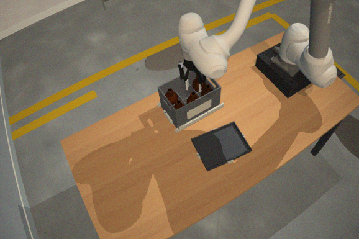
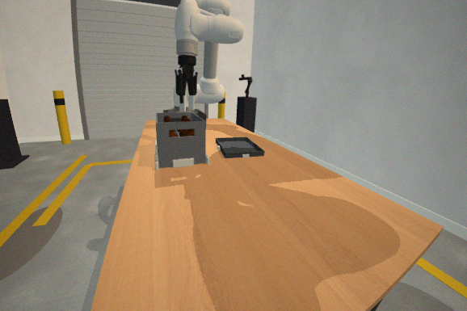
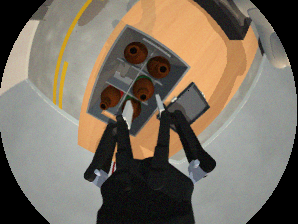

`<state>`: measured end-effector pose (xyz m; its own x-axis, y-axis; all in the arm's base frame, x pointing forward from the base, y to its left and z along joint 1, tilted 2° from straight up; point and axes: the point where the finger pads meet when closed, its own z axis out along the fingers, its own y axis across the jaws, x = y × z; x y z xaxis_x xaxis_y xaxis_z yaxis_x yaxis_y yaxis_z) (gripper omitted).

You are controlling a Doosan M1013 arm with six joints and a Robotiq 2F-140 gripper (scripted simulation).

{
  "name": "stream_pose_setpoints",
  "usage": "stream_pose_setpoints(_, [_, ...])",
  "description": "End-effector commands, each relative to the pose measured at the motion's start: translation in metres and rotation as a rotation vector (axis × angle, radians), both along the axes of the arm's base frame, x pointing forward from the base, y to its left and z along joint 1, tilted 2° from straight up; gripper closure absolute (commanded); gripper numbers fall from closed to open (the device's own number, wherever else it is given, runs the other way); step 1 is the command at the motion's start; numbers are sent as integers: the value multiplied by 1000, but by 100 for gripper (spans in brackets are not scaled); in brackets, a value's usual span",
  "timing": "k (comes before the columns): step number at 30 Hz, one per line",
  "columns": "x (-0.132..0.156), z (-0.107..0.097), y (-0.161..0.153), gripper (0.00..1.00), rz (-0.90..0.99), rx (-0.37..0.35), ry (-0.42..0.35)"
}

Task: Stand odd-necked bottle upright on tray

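The grey crate point(image 1: 215, 100) point(image 2: 182, 150) point(image 3: 175, 75) stands on the table. It holds five upright brown bottles: one point(image 3: 135, 52), a second point(image 1: 207, 90) point(image 3: 159, 67), a third point(image 1: 192, 97) point(image 3: 143, 91), a fourth point(image 1: 171, 96) point(image 3: 110, 97) and a fifth point(image 1: 178, 104) point(image 3: 133, 109) partly hidden by a finger. Neck thickness differences are too small to tell. My gripper point(image 1: 193, 85) point(image 2: 186, 107) point(image 3: 143, 102) points down over the crate, partly open and empty, its fingertips near rim height. The dark tray point(image 1: 234, 143) point(image 2: 240, 147) point(image 3: 192, 105) lies level and holds no bottle.
Pale locating strips point(image 1: 199, 120) run along the crate's foot. Thin dividers split the crate, and one cell point(image 3: 121, 72) has no bottle. The crate walls rise only to about the fingertips. The robot's black base point(image 1: 279, 78) stands at the table's far end.
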<state>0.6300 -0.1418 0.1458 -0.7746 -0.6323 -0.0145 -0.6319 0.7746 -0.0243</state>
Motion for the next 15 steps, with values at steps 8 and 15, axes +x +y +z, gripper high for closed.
stream_pose_setpoints(8, [1, 23, 1, 62, -2, -3, -2])
stream_pose_setpoints(15, [1, 27, 1, 62, -2, -3, -2])
